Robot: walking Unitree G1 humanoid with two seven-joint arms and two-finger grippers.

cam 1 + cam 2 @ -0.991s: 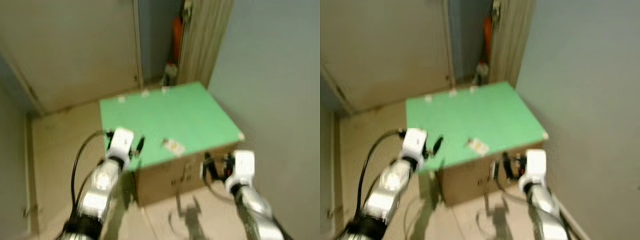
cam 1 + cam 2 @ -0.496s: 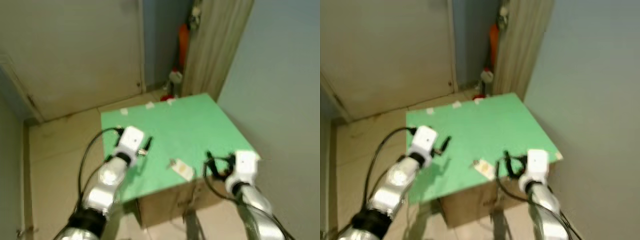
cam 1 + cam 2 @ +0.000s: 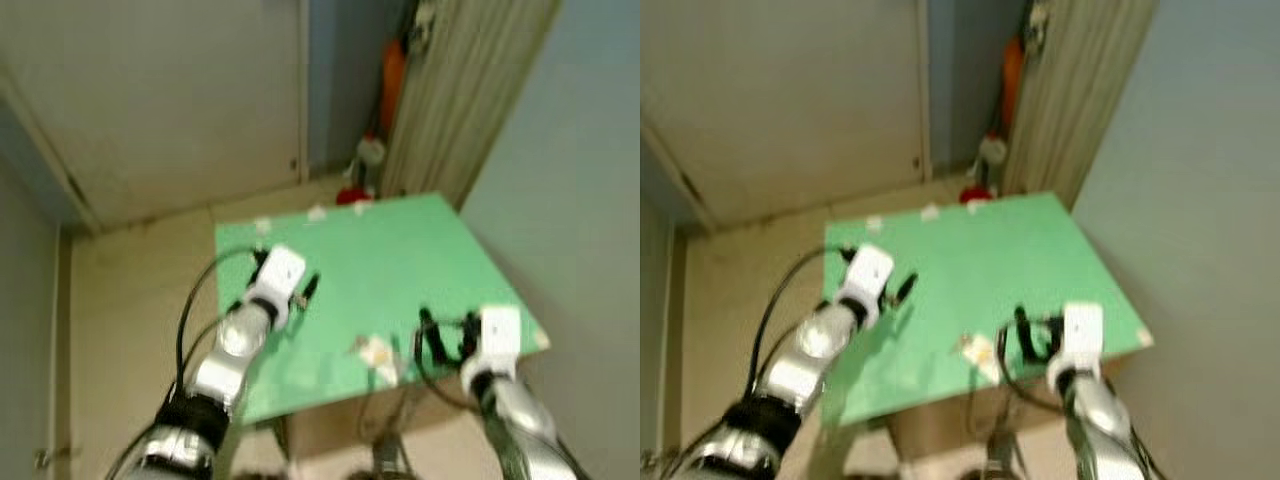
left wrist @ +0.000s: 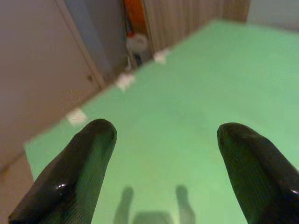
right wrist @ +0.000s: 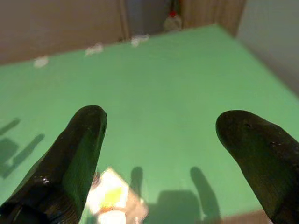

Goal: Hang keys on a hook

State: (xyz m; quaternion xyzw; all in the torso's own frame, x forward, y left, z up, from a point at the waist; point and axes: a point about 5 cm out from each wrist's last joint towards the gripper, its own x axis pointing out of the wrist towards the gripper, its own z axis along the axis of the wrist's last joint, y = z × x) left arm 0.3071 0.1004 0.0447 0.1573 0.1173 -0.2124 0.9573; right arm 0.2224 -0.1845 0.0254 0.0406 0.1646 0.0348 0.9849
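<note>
Since the earlier frame the whole scene has slid lower in the head views as the camera came closer, and both arms are reached further over the green worktop (image 3: pixel 400 250). The keys (image 5: pixel 112 198), with a pale tag, lie near the worktop's front edge at lower centre. They are judged light, loose and jingly, best taken by the tag or ring. The right gripper (image 5: pixel 163 140) is held well above the worktop, to the right of them, fingers wide apart and empty. The left gripper (image 4: pixel 163 158) is also spread open, holding nothing.
</note>
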